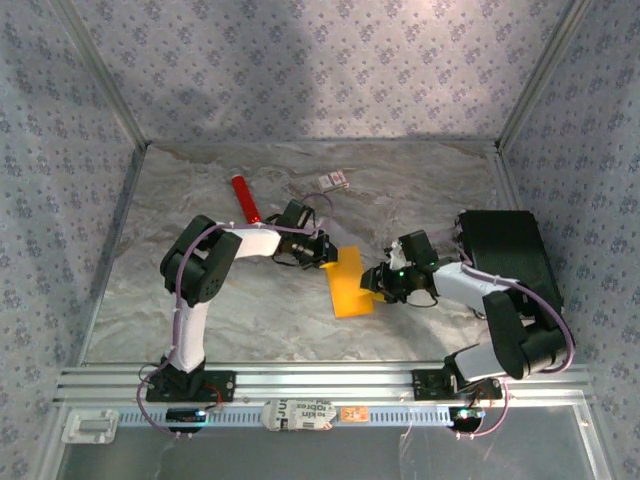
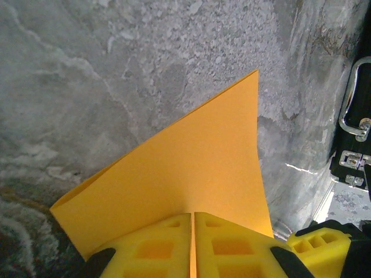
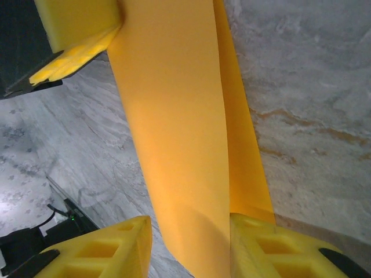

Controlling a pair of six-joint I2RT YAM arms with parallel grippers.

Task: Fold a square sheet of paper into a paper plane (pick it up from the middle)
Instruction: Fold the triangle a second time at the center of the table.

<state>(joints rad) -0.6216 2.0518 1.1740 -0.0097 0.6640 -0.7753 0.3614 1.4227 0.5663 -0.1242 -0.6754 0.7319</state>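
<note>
Holding the folded square sheet of paper (image 1: 348, 283) near the table's (image 1: 200, 300) middle: left gripper (image 2: 192, 220) pressed together on its far end. Right gripper (image 3: 188, 226) spread, with the sheet running between its fingers.
</note>
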